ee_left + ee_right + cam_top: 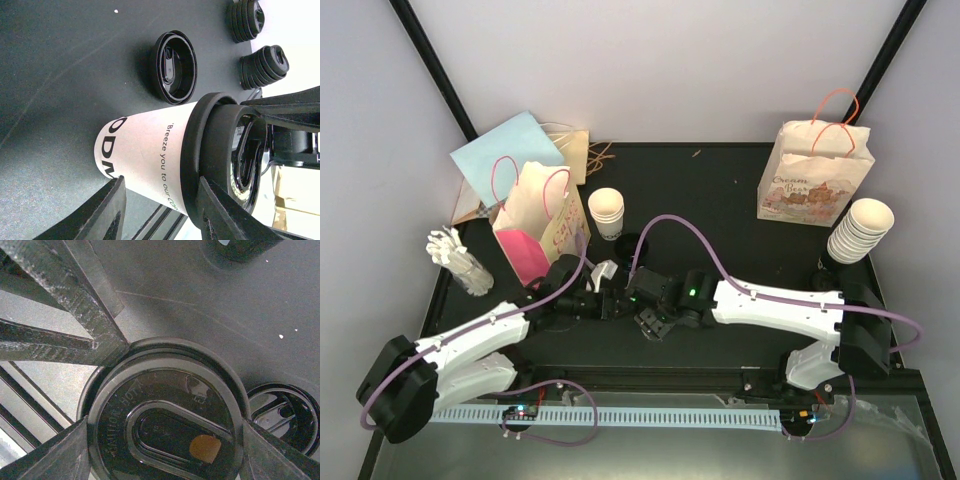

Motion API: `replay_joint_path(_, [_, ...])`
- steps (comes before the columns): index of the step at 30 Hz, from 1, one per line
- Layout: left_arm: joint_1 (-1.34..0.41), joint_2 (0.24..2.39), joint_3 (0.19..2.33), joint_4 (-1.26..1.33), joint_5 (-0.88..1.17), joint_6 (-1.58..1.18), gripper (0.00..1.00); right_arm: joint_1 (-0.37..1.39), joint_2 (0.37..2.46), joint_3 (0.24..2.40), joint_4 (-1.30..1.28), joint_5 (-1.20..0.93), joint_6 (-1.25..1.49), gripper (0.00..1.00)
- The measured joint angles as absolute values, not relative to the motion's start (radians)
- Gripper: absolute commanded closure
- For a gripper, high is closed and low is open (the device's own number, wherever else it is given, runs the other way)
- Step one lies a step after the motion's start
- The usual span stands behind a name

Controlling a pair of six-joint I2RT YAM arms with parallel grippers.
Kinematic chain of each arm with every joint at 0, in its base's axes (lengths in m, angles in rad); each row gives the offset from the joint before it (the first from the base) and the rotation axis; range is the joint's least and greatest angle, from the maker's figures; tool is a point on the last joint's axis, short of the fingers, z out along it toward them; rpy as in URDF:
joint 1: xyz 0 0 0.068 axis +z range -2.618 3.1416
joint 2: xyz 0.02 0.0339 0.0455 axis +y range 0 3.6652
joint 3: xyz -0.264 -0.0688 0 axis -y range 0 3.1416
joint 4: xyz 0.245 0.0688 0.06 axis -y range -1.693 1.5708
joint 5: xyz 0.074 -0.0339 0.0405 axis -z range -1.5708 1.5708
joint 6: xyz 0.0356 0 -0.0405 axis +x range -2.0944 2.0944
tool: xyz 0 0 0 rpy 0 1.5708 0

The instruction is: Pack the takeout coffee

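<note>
The cup (145, 155), white paper with dark print, sits in the lower middle of the left wrist view. The left claw (160, 189) is open at its near side, one fingertip by its mouth and the other toward its base. A black lid (165, 415) sits on the mouth of the cup. In the right wrist view it fills the lower centre of the frame, with raised lettering and a small tan spot showing at the sip hole. The right claw (165, 437) grips this lid at a broad width, with its fingers (45, 455) against opposite edges of the rim.

In the overhead view the two claws meet at the centre of the dark surface (720, 190), the left arm reaching in from the lower left and the right arm from the right. Whether the cup's base rests on the surface cannot be told.

A loose lid (175, 67) lies open side up on the surface just beyond the cup, and two stacks of lids (265, 65) stand at the upper right of the left wrist view.

Overhead, a pink and cream bag (535, 215) stands left of centre beside a short stack of paper cups (607, 212). A printed bag (815, 180) stands at the upper right, with a taller stack of cups (860, 230) just below it.
</note>
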State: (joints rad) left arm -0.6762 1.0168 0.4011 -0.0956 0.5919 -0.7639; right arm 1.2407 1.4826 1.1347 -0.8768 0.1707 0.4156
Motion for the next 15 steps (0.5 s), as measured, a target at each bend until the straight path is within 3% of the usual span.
replay_joint_path(11, [-0.676, 0.987, 0.402, -0.111, 0.574, -0.763, 0.53, 1.24, 1.457, 1.101, -0.837, 0.17, 0.408, 0.28])
replay_joint_path(15, [-0.677, 0.961, 0.41, -0.133, 0.568, -0.759, 0.46, 1.24, 1.45, 1.097, -0.83, 0.171, 0.393, 0.28])
